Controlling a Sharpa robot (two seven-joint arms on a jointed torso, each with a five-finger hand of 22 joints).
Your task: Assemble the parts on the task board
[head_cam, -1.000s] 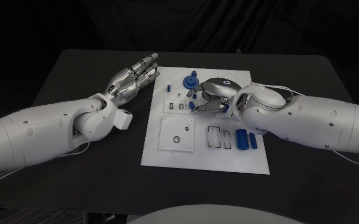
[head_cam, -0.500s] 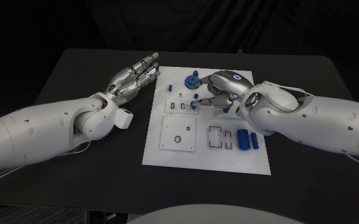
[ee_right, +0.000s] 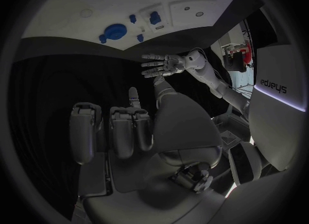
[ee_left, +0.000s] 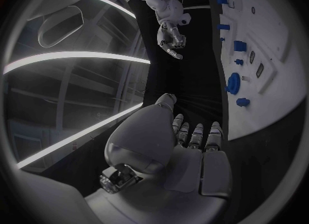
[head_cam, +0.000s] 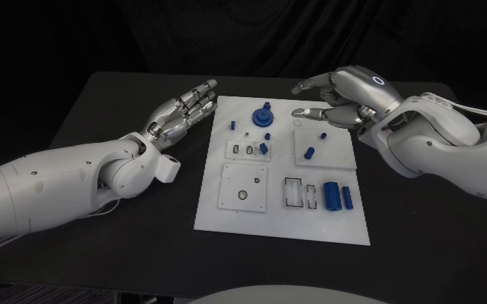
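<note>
The white task board [head_cam: 284, 226] lies in the middle of the black table. On it stand a round blue part [head_cam: 264, 115] near the far edge, small blue parts [head_cam: 263, 148] [head_cam: 310, 153] in the middle, and two blue cylinders [head_cam: 330, 195] at the right. My left hand [head_cam: 183, 114] is flat with fingers straight, open, just left of the board's far corner. My right hand [head_cam: 340, 100] hovers above the board's far right corner with fingers apart and nothing in them. The left wrist view has my left hand [ee_left: 187, 152] beside the board [ee_left: 270, 95], with my right hand [ee_left: 172, 41] beyond it.
A square white plate with a round hole [head_cam: 243, 186] and two slotted recesses [head_cam: 300, 191] are set in the board's near half. In the right wrist view my right hand [ee_right: 129, 131] faces the left hand [ee_right: 164, 64] and the board [ee_right: 193, 2]. Bare black table surrounds the board.
My right hand has let go of a small blue part at the board's middle and risen back toward the far right corner, fingers spreading. The left hand has stayed put.
</note>
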